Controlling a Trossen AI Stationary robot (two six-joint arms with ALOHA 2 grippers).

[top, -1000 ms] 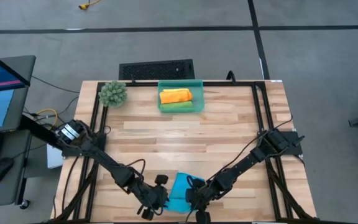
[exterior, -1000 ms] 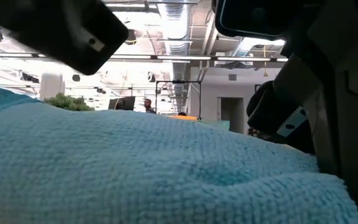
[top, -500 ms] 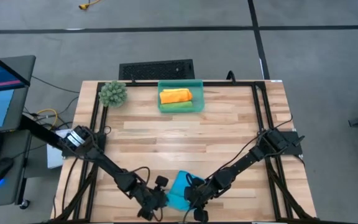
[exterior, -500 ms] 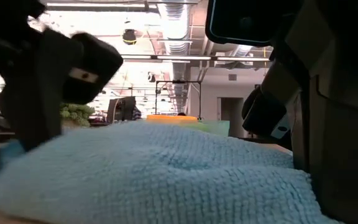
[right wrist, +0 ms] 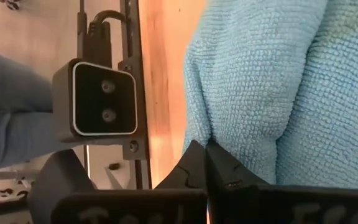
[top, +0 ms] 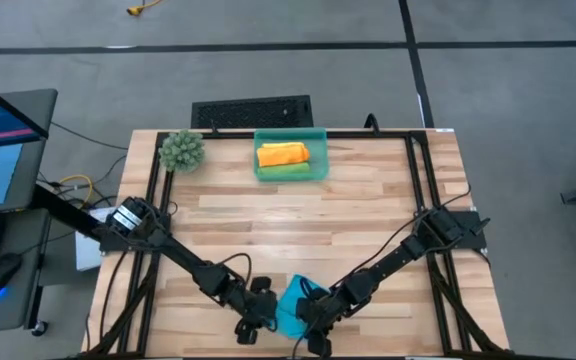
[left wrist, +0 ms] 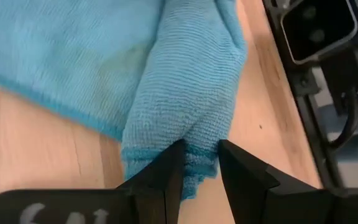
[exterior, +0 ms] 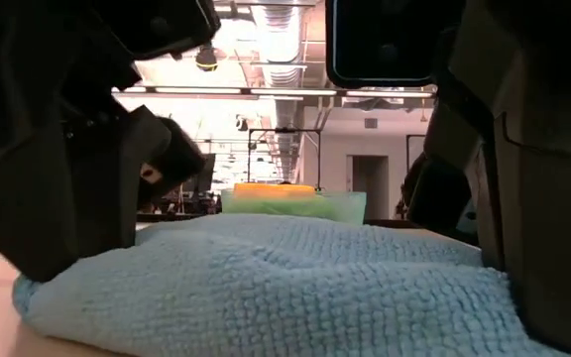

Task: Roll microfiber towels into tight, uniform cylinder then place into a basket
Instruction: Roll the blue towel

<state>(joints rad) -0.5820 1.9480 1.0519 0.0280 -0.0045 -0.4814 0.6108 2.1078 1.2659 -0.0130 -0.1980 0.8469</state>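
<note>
Spanning most of the high view, wooden table (top: 298, 215), with both dark arms reaching in to meet at its near edge. At the far edge, teal-green basket (top: 290, 154), holding an orange towel (top: 282, 153) and a green towel (top: 286, 171) side by side. Left of the basket, spiky green plant ball (top: 181, 150). At the near edge, between the two grippers, blue towel (top: 290, 304), bunched into a loose fold and lying on the wood; filling the foreground of the low view, with the basket seen beyond it. Left gripper (left wrist: 199, 163) at the towel's left side, fingers part-way closed around a thick folded ridge of the blue towel, not yet gripping it. Right gripper (right wrist: 205, 155) at the towel's right side, fingers pressed together and pinching a fold of its edge. Beside the right gripper, low camera (right wrist: 101, 99) mounted on the table frame.
</note>
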